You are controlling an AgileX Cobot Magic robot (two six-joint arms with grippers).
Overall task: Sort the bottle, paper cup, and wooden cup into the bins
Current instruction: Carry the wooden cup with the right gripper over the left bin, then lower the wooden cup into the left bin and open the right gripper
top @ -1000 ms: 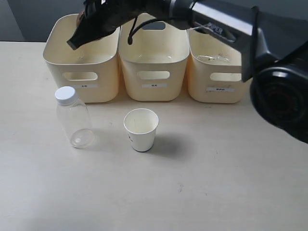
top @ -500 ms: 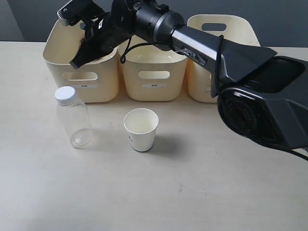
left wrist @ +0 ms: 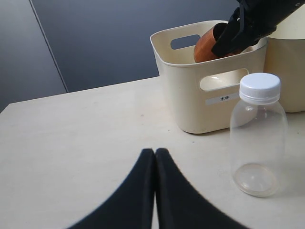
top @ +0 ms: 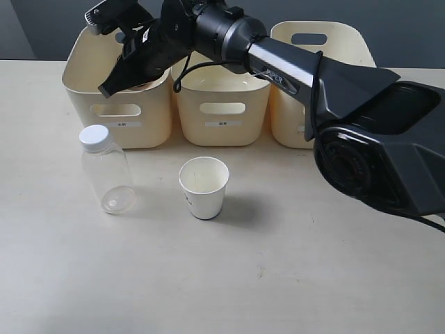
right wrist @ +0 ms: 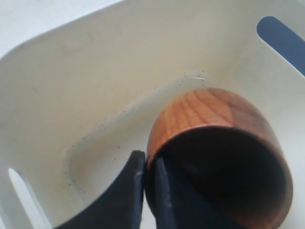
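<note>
Wooden cup (right wrist: 214,124) grained, satin; bins (top: 117,97) smooth plastic; bottle (top: 106,170) clear plastic.

Over the last second the right arm (top: 278,59) has swung from lying high across the tops of the three bins to reaching down from the right, so the back rim of the right bin (top: 309,31), which it covered, now shows. Its gripper (top: 111,87) has dropped toward the mouth of the left bin (top: 90,83), shifting only a touch in the last half second. It pinches the rim of the wooden cup (right wrist: 219,143), which hangs tilted inside that bin.
</note>
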